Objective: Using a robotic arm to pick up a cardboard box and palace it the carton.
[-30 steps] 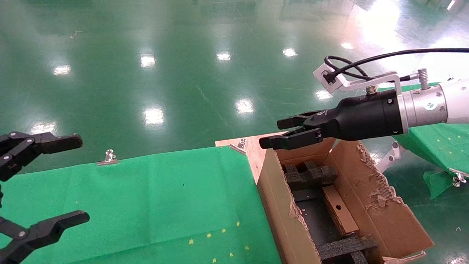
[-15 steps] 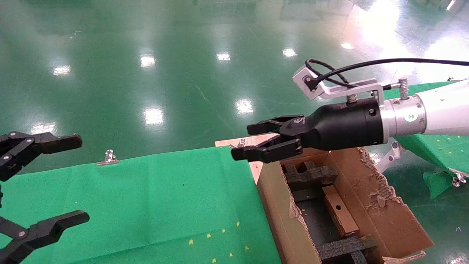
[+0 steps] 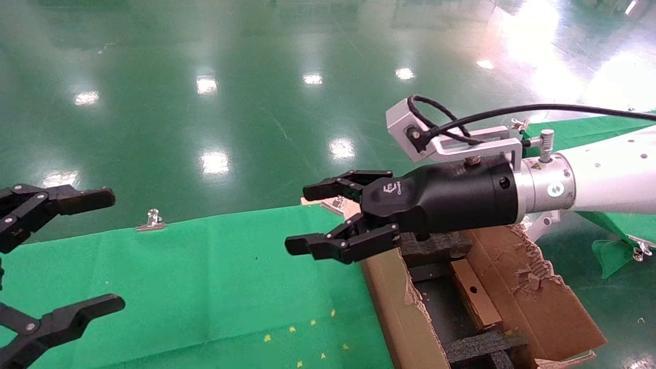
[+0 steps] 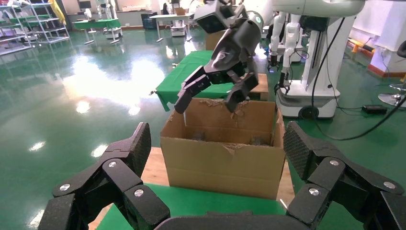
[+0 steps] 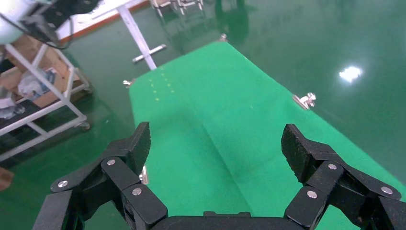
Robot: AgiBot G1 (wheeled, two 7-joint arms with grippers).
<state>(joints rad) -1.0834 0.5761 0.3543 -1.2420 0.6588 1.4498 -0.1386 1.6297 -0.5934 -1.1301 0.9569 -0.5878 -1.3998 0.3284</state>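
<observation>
Already the cardboard box [image 3: 474,293] lay inside the carton [image 3: 543,302], between foam inserts. My right gripper [image 3: 335,218] hung spread and empty over the green cloth [image 3: 205,287]; the left gripper [image 3: 61,256] idled, splayed. I judged the box light and stiff, its tape slippery, best pinched across the long sides.

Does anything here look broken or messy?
Yes: the carton is battered. Its flap edges are ragged and torn, with shredded cardboard along the right side. The cardboard box lies inside it, intact, between black foam inserts.
</observation>
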